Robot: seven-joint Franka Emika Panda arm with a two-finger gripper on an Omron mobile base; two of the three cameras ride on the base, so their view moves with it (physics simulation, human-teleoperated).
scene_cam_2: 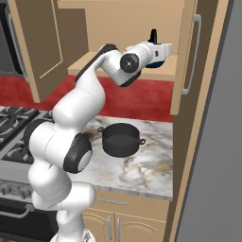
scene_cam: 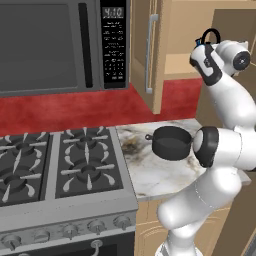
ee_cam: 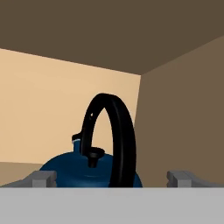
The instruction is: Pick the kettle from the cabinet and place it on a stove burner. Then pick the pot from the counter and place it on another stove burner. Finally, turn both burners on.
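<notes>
The blue kettle (ee_cam: 65,173) with its black arched handle (ee_cam: 119,131) stands on the shelf inside the open tan cabinet (scene_cam: 179,65). My gripper (ee_cam: 113,179) is open right in front of it, one fingertip (ee_cam: 42,178) on each side of the kettle's body, not touching it. From the right base view my hand reaches into the cabinet against the kettle (scene_cam_2: 157,62). The dark pot (scene_cam: 171,142) sits upright on the marble counter (scene_cam: 160,177), just right of the stove. The burners (scene_cam: 87,172) are bare under their black grates.
Both cabinet doors hang open: one on the left (scene_cam_2: 38,47), one on the right (scene_cam_2: 186,56) with a silver bar handle. A microwave (scene_cam: 60,45) hangs above the stove. Knobs (scene_cam: 95,227) line the range front. A tall dark panel (scene_cam_2: 212,142) borders the counter's right.
</notes>
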